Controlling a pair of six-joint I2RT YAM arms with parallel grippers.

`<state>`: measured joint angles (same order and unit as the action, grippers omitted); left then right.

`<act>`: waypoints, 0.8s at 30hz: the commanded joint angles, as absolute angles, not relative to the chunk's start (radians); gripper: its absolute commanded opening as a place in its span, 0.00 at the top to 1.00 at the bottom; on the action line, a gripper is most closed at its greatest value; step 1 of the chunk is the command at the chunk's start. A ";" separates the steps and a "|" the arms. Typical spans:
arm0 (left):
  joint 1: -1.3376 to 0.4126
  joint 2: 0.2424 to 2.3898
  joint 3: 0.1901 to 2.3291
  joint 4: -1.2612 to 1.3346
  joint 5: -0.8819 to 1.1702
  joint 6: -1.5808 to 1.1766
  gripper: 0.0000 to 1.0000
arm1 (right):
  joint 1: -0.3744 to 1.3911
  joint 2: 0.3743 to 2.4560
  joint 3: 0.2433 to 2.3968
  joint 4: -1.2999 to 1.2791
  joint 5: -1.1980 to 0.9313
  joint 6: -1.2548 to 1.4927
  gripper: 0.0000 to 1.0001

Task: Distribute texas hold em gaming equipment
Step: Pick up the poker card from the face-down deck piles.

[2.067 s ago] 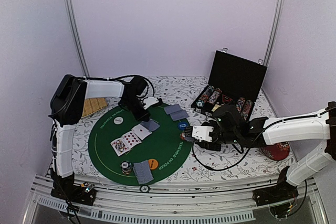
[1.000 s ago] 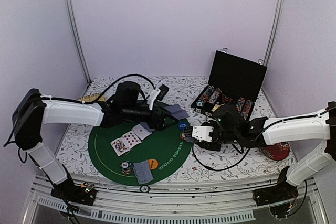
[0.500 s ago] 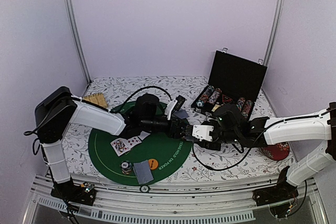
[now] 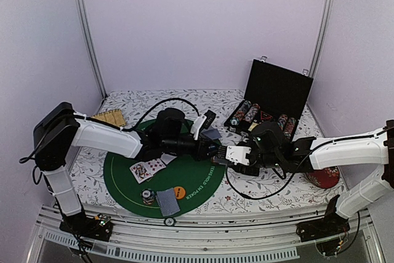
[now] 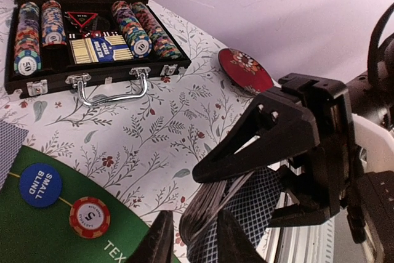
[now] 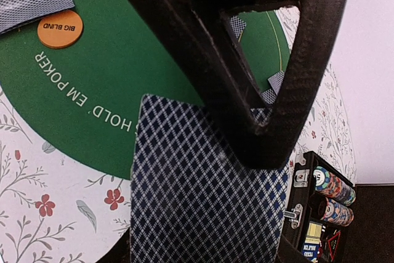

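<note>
My right gripper (image 4: 230, 154) hovers at the green mat's right edge, shut on a deck of blue-patterned cards (image 6: 197, 195). My left gripper (image 4: 217, 150) reaches across the mat to it. The deck's end (image 5: 203, 207) lies between the left gripper's (image 5: 197, 241) partly open fingers: one rests on the top card's back, while the other stands slightly apart from the deck. Face-up cards (image 4: 148, 167) and face-down pairs (image 4: 167, 200) (image 4: 211, 133) lie on the mat. With them are an orange big blind button (image 4: 179, 191), a chip stack (image 4: 148, 196), a blue small blind button (image 5: 39, 184) and an orange chip (image 5: 89, 217).
The round green mat (image 4: 191, 180) covers the table's middle. An open black case (image 4: 277, 90) with chip rows stands at the back right. A red disc (image 4: 323, 178) lies beside the right arm, and a bamboo mat (image 4: 111, 117) lies at the back left.
My left arm has swung from the mat's far left across to the deck in my right gripper, and its jaws have opened around the deck's end. The right arm has stayed put.
</note>
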<state>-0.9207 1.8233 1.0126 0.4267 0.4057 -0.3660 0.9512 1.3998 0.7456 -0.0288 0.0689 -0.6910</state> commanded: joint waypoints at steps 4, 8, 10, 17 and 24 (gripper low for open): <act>-0.925 1.790 0.997 0.379 0.427 -0.336 0.68 | 0.950 1.375 0.747 -0.011 0.058 -0.681 0.50; -0.926 1.801 0.996 0.353 0.444 -0.336 0.69 | 0.951 1.378 0.749 -0.015 0.058 -0.681 0.50; -0.925 1.807 0.991 0.357 0.453 -0.347 0.69 | 0.951 1.376 0.749 -0.018 0.057 -0.682 0.50; -0.925 1.784 0.975 0.369 0.469 -0.361 0.80 | 0.951 1.375 0.750 -0.019 0.059 -0.683 0.51; -0.925 1.756 0.981 0.290 0.460 -0.330 0.89 | 0.951 1.377 0.749 -0.020 0.061 -0.683 0.52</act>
<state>-0.9207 1.7924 0.9810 0.3542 0.4591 -0.3550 0.9516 1.3998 0.7456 -0.0299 0.0685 -0.6918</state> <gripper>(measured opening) 0.124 0.490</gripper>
